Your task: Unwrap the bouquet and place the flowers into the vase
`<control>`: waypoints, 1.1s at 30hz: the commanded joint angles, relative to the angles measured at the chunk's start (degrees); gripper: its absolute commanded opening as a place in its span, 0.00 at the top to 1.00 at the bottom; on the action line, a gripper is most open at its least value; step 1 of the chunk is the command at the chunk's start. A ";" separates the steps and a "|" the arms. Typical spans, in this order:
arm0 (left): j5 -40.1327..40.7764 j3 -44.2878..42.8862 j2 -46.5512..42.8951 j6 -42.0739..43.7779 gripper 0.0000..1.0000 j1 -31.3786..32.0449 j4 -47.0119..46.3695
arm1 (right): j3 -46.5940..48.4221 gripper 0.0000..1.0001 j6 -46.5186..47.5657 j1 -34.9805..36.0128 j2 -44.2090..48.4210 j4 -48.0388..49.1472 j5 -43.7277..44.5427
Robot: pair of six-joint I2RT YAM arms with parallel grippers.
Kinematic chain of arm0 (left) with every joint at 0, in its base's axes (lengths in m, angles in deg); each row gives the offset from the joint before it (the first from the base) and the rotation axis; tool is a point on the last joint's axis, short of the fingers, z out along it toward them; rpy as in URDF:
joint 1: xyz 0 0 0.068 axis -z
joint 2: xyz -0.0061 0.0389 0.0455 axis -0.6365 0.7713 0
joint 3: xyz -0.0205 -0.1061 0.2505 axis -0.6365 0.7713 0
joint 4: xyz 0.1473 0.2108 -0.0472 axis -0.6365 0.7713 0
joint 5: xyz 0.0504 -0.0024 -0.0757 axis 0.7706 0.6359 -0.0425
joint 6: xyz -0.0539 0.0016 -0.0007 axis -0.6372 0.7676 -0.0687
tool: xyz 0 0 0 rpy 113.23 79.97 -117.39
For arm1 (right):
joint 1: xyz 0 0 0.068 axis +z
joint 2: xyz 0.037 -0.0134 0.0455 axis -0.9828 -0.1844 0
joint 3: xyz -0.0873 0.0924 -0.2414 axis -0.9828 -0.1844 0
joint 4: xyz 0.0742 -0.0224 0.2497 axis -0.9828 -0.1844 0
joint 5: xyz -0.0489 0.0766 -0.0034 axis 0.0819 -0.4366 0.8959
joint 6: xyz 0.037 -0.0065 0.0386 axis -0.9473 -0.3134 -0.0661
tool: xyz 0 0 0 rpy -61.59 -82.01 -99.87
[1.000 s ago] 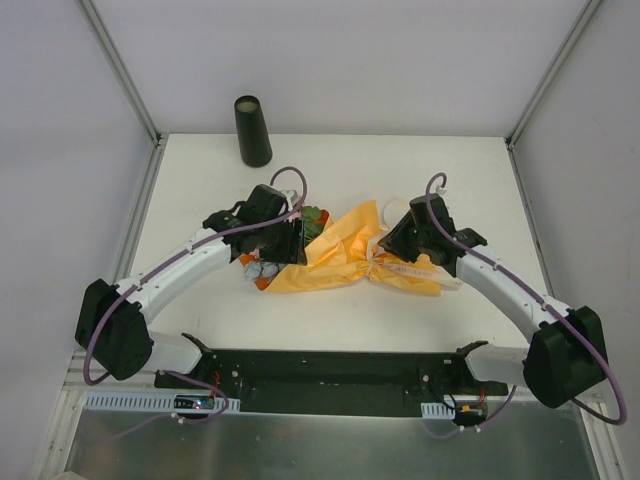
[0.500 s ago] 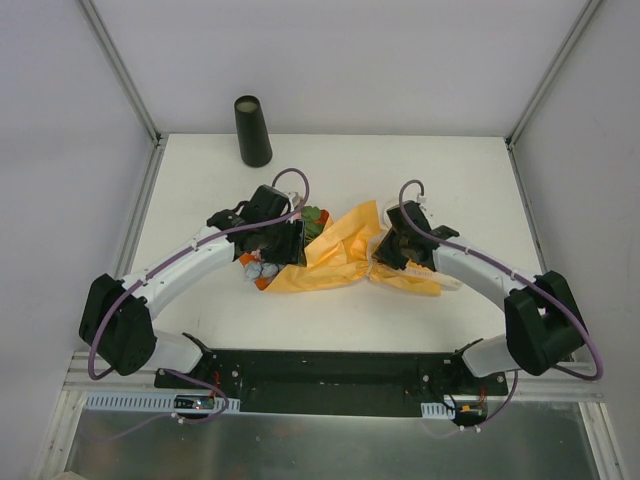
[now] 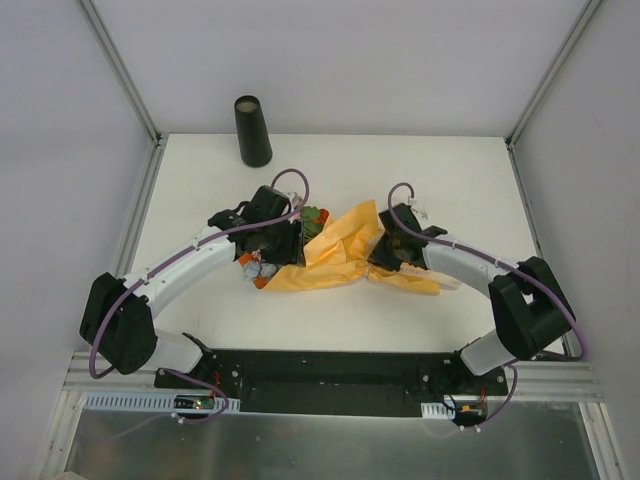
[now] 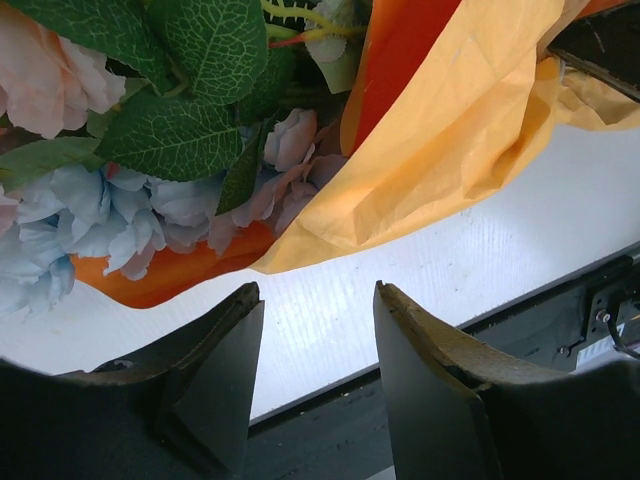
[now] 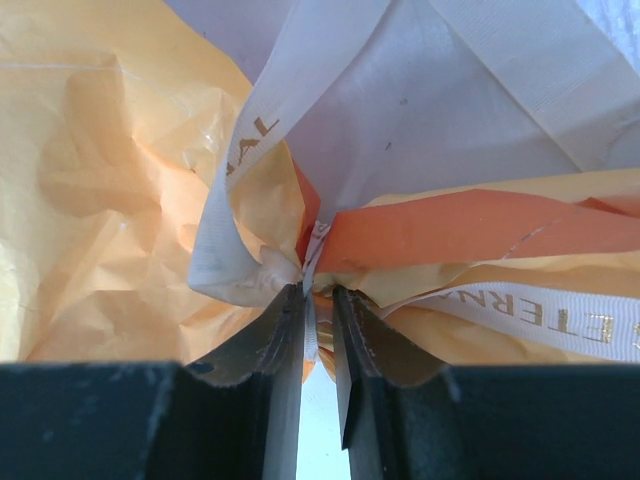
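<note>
Right end effector [image 5: 318,300]: jaws narrowly apart, straddling ribbon [image 5: 245,215] strand at bouquet [image 3: 340,255] knot. Clamp fully, then pull straight away from knot. Left end effector [image 4: 318,290]: apart, empty, beside bouquet's flowers [image 4: 100,200]; should steady the wrap.

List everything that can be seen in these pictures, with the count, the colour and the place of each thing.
vase: one, black, upright, far left.
bouquet: one, orange wrap, lying in the centre.
flowers: several, pink and pale blue with green leaves, at the wrap's left end.
ribbon: one, cream, tied round the wrap.
table: one, white.
left gripper: one, black, open, beside the flowers.
right gripper: one, black, jaws narrow at the ribbon knot.
</note>
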 commanded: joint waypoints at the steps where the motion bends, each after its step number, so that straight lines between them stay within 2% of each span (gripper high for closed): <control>1: 1.74 0.53 0.80 -1.19 0.50 -0.35 0.39 | 1.11 0.76 1.44 0.65 -1.53 0.77 0.33; 9: 3.41 0.70 2.21 -1.37 0.50 -0.44 0.39 | 0.67 0.74 2.50 0.82 -2.23 1.37 -0.11; 15: 3.67 0.53 3.44 -1.54 0.50 -0.35 0.30 | 0.23 0.74 1.45 1.35 1.19 2.44 -0.03; 19: 3.33 0.27 4.14 -1.72 0.50 -0.35 0.30 | 0.41 0.68 1.36 2.05 0.67 1.56 1.38; 27: 3.41 0.44 4.14 -1.72 0.50 -0.35 0.21 | 0.67 0.76 1.00 2.93 -1.26 2.70 0.94; 33: 3.76 0.79 3.88 -1.72 0.50 -0.35 0.13 | 2.25 0.71 1.18 3.02 -3.90 -0.02 2.00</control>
